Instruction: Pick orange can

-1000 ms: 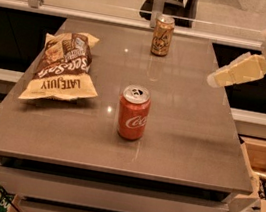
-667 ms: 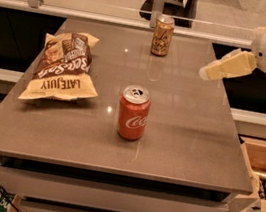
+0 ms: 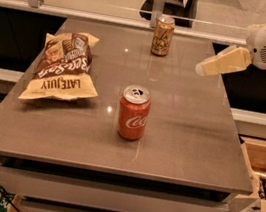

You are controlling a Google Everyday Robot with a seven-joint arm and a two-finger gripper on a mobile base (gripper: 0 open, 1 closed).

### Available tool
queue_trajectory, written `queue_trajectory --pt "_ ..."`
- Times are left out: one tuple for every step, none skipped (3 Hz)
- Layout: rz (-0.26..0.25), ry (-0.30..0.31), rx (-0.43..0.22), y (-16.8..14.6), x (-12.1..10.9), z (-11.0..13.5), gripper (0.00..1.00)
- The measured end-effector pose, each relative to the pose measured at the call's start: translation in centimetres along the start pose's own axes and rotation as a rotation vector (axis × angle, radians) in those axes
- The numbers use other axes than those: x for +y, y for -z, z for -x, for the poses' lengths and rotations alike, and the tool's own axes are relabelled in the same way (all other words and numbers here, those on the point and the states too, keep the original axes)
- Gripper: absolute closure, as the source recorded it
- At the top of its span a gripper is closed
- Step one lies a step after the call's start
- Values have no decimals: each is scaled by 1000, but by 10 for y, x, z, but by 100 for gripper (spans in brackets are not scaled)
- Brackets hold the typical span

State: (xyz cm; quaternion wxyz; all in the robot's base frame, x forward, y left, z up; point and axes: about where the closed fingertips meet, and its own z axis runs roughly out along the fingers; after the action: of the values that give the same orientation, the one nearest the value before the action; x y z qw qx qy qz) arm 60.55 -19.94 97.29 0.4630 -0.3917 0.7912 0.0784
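Observation:
The orange can (image 3: 162,36) stands upright at the far edge of the grey table (image 3: 183,137), golden-tan with a dark logo and a silver top. My gripper (image 3: 202,68) hangs in the air over the table's right side, to the right of the orange can and a little nearer than it, apart from it. Its cream-coloured fingers point left and down. The white arm comes in from the upper right. A red Coca-Cola can (image 3: 133,112) stands upright near the table's middle.
A brown and yellow chip bag (image 3: 64,66) lies on the table's left side. A glass rail with metal posts (image 3: 159,3) runs behind the table. A cardboard box (image 3: 263,175) with items stands on the floor at the right.
My gripper has moved left and slightly up, from beyond the table's right edge to over its right side, closer to the orange can. The cans and the bag have not moved.

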Motion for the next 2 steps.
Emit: queue_trajectory --pt "2 -15 -44 -16 -8 3 0" --pt "7 -37 -98 -35 -18 6 0"
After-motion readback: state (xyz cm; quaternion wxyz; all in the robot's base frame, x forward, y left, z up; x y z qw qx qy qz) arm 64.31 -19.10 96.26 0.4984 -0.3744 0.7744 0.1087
